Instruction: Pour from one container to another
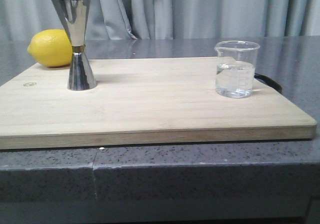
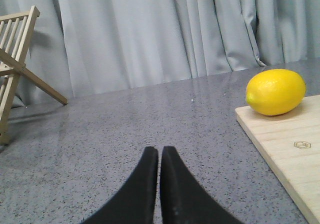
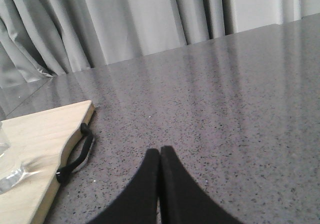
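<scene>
Right gripper (image 3: pixel 159 156) — two black fingers pressed together at the tips, nothing between them, hovering over the grey speckled counter (image 3: pixel 225 114). Wooden board (image 3: pixel 42 134) lies on the counter to the gripper's left, its edge bare and pale. A black handle (image 3: pixel 80 151) loops along the board's right end. Beaker (image 3: pixel 6 164) — only a sliver of clear glass base shows at the frame edge, standing on the board, well apart from the fingers. Grey pleated curtain (image 3: pixel 125 19) hangs behind the counter's far edge.
</scene>
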